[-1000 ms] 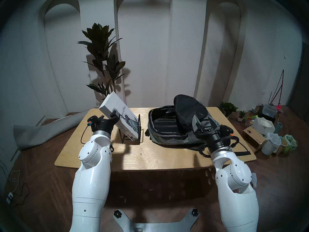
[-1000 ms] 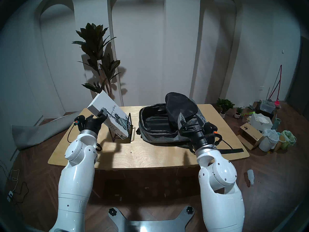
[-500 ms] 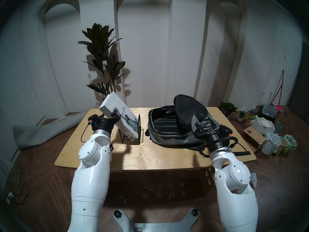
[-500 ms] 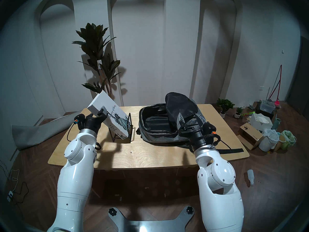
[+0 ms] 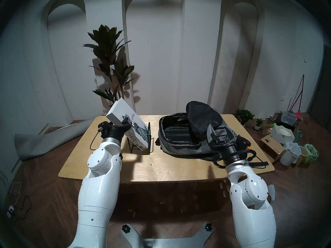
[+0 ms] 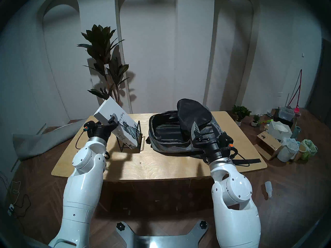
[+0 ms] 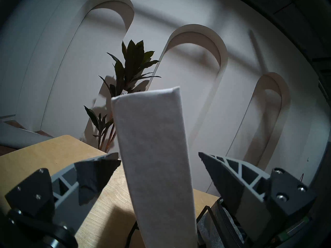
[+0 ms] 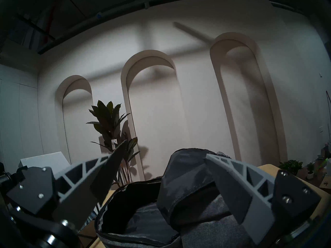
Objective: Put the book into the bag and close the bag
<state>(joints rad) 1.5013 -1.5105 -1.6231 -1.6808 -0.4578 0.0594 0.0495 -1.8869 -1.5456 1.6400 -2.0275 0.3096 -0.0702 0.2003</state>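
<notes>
A: Left claw (image 7: 159, 156) sits spread either side of the book's (image 5: 125, 115) spine, not clamped. The book leans tilted in the wire stand (image 5: 143, 143) on the tabletop (image 5: 170, 168).

B: I'd centre, squeeze firmly, then lift clear of those wires.

A: Right claw (image 8: 161, 172), also spread, hovers at the bag's (image 5: 180, 147) raised flap (image 5: 202, 117); the bag lies open.

B: That flap is folded back from the opening.

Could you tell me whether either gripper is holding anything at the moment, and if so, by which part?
Nothing is held. The left gripper straddles the book's edge, jaws open. The right gripper is open by the bag's flap.
</notes>
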